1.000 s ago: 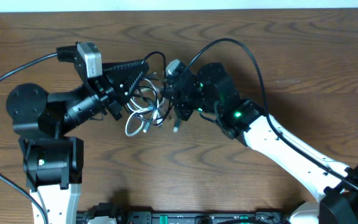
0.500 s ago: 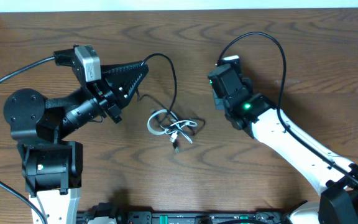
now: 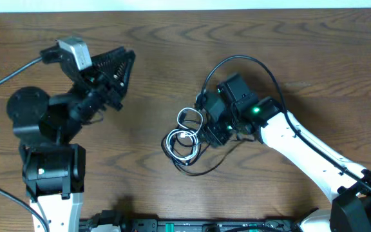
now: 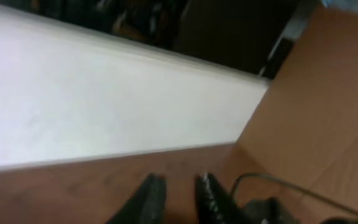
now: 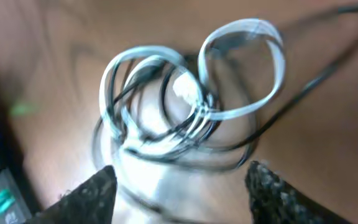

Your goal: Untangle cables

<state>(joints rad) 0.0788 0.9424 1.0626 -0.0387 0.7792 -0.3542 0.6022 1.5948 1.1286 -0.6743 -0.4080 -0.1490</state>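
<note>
We see the thin white cord [image 3: 180,140] & thin black cord [image 3: 198,172] tangled mid brown wooden table [image 3: 301,58], right gripper [image 5: 182,186] spread wide just by them, left gripper [image 4: 179,196] narrow, empty, well apart; cords prob light, floppy, so we'd pinch a free outer loop

Overhead: fixed high, looking straight down on the counter [image 3: 140,187], with both grippers in frame. Left wrist: high, looking level along the counter toward a white surface [image 4: 104,106]; left gripper [image 4: 180,186] tips sit at the bottom edge. Right wrist: very close, looking down on the cables [image 5: 166,118], blurred; right gripper [image 5: 182,186] fingers sit in the bottom corners. Overhead and right wrist share the cables. Overhead and left wrist share a strip of counter, the white surface and the left gripper.
</note>
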